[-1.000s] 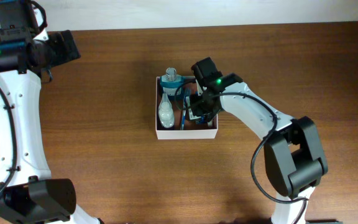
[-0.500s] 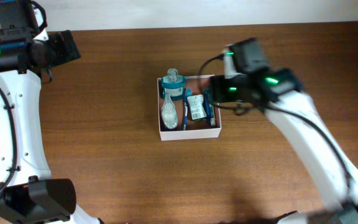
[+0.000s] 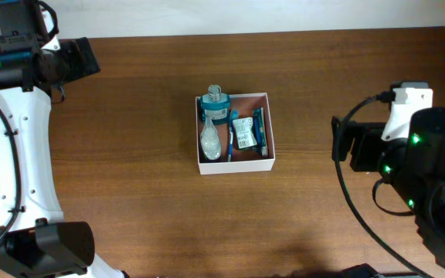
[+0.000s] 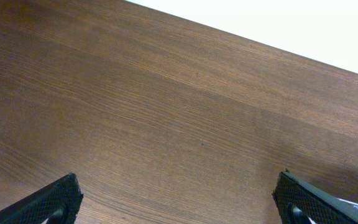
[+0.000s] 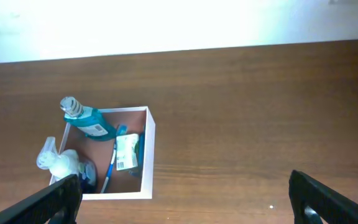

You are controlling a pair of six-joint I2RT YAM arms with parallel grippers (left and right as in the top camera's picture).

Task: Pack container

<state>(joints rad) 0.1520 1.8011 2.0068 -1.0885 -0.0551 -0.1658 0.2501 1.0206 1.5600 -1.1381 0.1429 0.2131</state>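
Note:
The container (image 3: 236, 167) is a square white-walled box in the middle of the table, seen from above at a slant in the right wrist view as well (image 5: 149, 155). Inside it lie a teal bottle (image 3: 215, 106), a clear bottle (image 3: 209, 140), a blue toothbrush (image 3: 229, 144), a small packet (image 3: 243, 133) and a blue item (image 3: 259, 128). My right gripper (image 5: 188, 205) stands open and empty, well to the right of the box. At the far left, my left gripper (image 4: 179, 205) is open over bare wood.
The brown wooden table (image 3: 130, 193) ends at a white back edge (image 5: 229, 25). My right arm (image 3: 423, 170) fills the right side of the overhead view, and the left arm (image 3: 14, 139) runs down the left edge.
My right gripper was shut inside the box a second ago. It has opened, left the packet and blue item there, and drawn back far to the right. The left arm has not moved.

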